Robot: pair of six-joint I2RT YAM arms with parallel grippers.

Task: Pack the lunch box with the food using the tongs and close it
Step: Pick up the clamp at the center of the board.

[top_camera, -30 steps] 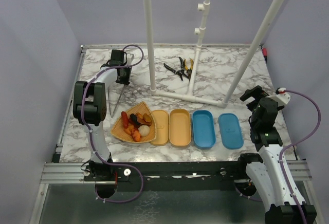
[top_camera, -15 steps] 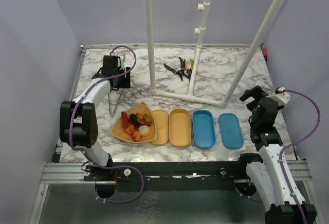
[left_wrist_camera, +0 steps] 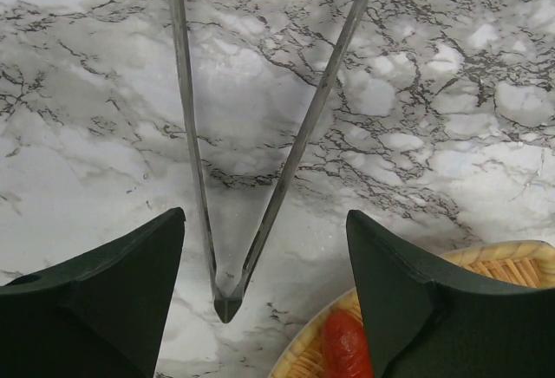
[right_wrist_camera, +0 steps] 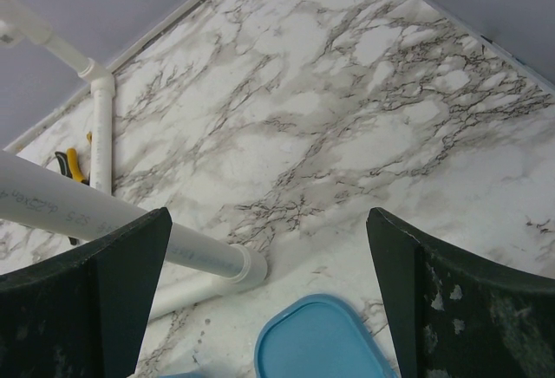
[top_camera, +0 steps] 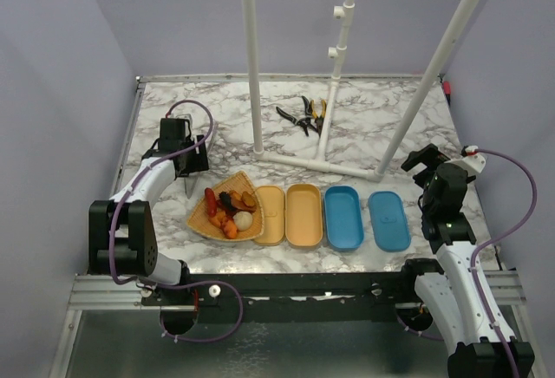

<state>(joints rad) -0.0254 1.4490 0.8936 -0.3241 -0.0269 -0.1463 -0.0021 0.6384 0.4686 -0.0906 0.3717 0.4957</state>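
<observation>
Hanging low over the marble surface, the left end effector has its fingers spread wide, gripping nothing. The tongs lie flat on the marble between those fingers, touched by neither. Their joined tip points back toward the wrist and their two thin arms fan out away from it.

Just beside the tongs' tip is the rim of a woven tray. All the food is heaped in it: orange, red and dark brown pieces and a pale ball. One red piece shows at the edge of the left wrist view.

Right of the tray, four oval lunch box shells sit in a row, touching or nearly so: two tan, then two blue.

The right end effector is held up off the surface near the far end of the blue pair, its fingers also wide apart and holding nothing.

Farther back, a white pipe frame stands on the surface, with black-and-yellow pliers lying beside its base.
</observation>
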